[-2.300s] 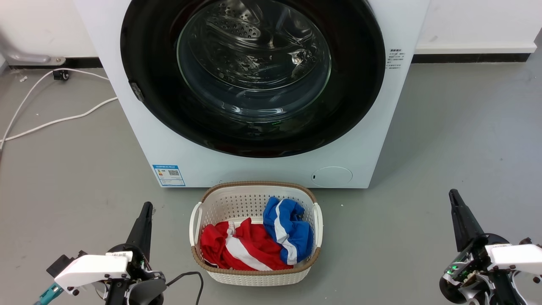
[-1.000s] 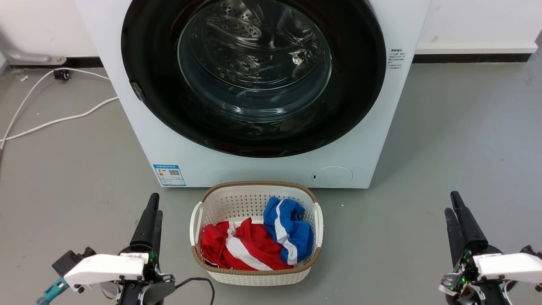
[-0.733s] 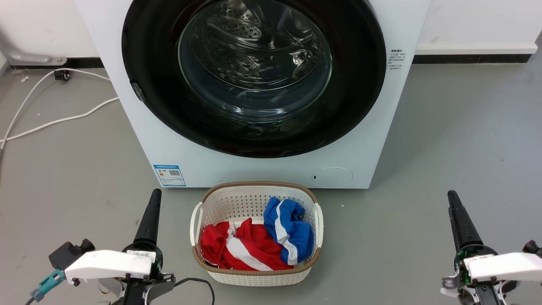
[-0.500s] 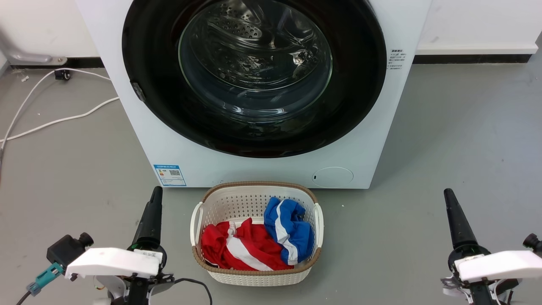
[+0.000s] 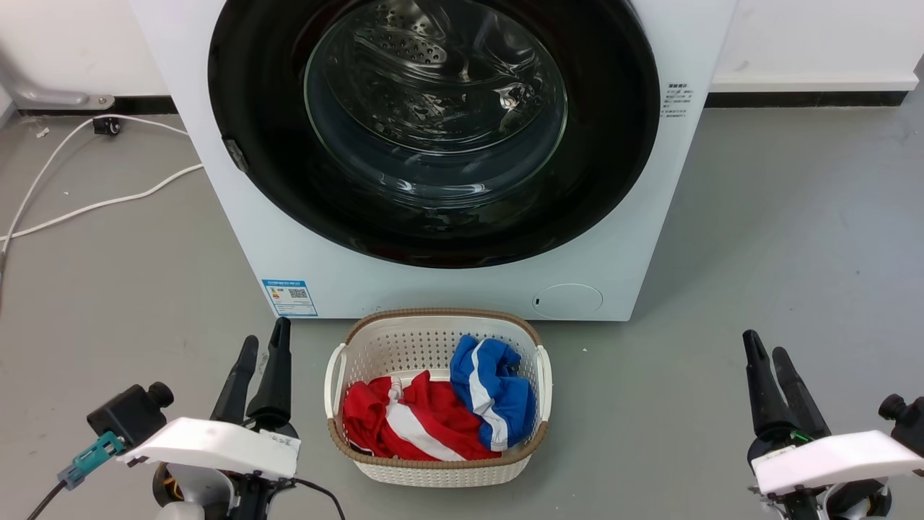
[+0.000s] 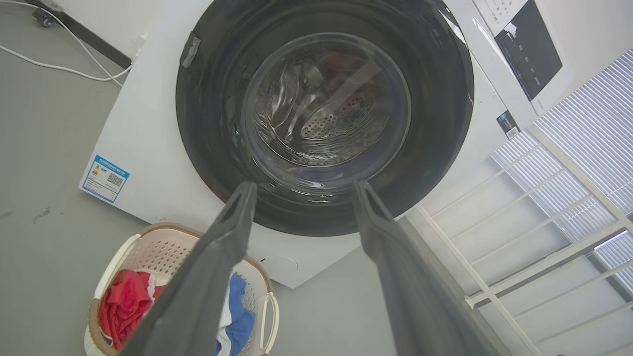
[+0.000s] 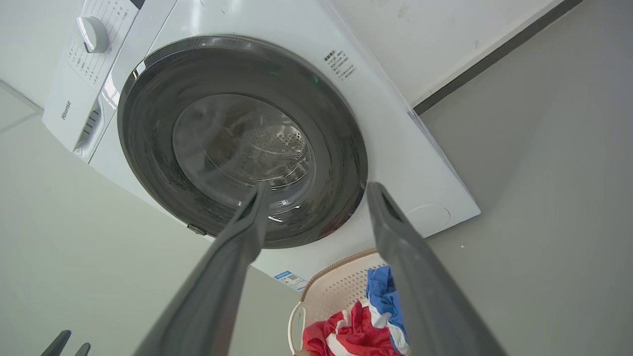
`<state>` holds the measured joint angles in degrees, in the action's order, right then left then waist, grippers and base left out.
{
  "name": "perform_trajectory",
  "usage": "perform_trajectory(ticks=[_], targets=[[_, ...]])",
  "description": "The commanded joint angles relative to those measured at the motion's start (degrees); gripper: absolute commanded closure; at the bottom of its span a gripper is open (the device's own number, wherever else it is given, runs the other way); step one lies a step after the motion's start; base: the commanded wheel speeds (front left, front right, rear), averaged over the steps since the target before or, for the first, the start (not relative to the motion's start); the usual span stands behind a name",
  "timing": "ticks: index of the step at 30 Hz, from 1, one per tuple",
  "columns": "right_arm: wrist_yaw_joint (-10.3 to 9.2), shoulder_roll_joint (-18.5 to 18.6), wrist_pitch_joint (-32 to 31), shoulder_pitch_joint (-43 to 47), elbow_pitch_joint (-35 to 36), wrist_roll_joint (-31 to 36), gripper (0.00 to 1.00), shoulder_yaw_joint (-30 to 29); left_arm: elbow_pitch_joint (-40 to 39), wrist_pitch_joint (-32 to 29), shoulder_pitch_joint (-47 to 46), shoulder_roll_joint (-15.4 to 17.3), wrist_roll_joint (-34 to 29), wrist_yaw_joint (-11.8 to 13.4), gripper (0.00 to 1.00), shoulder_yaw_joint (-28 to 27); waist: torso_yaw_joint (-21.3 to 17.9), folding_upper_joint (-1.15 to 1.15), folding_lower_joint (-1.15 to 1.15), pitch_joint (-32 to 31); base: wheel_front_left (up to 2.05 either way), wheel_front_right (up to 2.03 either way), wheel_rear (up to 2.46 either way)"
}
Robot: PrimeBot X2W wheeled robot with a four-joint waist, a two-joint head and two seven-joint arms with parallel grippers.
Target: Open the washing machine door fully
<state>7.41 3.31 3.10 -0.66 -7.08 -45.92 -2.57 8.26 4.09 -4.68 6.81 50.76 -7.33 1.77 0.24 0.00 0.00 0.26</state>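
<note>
Head view: the washing machine (image 5: 238,231) stands on the grey floor (image 5: 794,217) against the wall. The washing machine door (image 5: 433,130) lies closed and flush with the white front panel, and the perforated drum shows through its glass window. A blue label (image 5: 289,298) is at the lower left of the panel and a small round flap (image 5: 567,300) at the lower right.

A white laundry basket (image 5: 433,328) sits on the floor just in front of the machine. It contains a red garment (image 5: 404,426) and a blue garment (image 5: 491,390).

The left pincer (image 5: 266,331) is near the basket's left side, fingers parted and empty, and clear of the machine. The right pincer (image 5: 763,343) is well apart to the right, fingers also parted and empty.

Both wrist views look between spread fingers towards the door, with no contact. A white cable (image 5: 94,206) lies on the floor left of the machine.
</note>
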Motion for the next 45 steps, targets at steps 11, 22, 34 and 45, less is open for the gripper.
perform_trajectory(ticks=[11, 22, 34, 45], targets=[[0.1, -0.2, 1.0, 0.8, 3.0, 10.6, 0.0, 0.2, -1.0, 2.5, -1.6, 1.6, -10.8, -0.1, 0.0, 1.6, 0.0, 0.0, 0.0, 0.2, 0.0, 0.0, 0.0], [0.11, -0.3, 0.5, 1.6, 4.6, 18.8, 0.0, 0.3, -0.5, 4.1, -1.8, 2.7, -17.5, -0.1, 0.0, 3.2, 0.0, 0.0, 0.0, 0.3, 0.0, 0.0, 0.0], [0.11, -0.4, 0.1, 2.8, 6.9, 27.0, 0.0, 0.0, 0.6, 5.8, -2.0, 3.3, -24.0, -0.2, 0.0, 4.5, -0.1, 0.0, 0.0, 0.4, 0.0, 0.0, 0.0], [0.12, -0.4, 0.1, 3.6, 8.1, 33.1, 0.0, 0.1, 1.1, 7.4, -2.0, 4.0, -29.4, -0.2, 0.0, 4.8, 0.0, 0.0, 0.0, 0.5, 0.0, 0.0, 0.0]])
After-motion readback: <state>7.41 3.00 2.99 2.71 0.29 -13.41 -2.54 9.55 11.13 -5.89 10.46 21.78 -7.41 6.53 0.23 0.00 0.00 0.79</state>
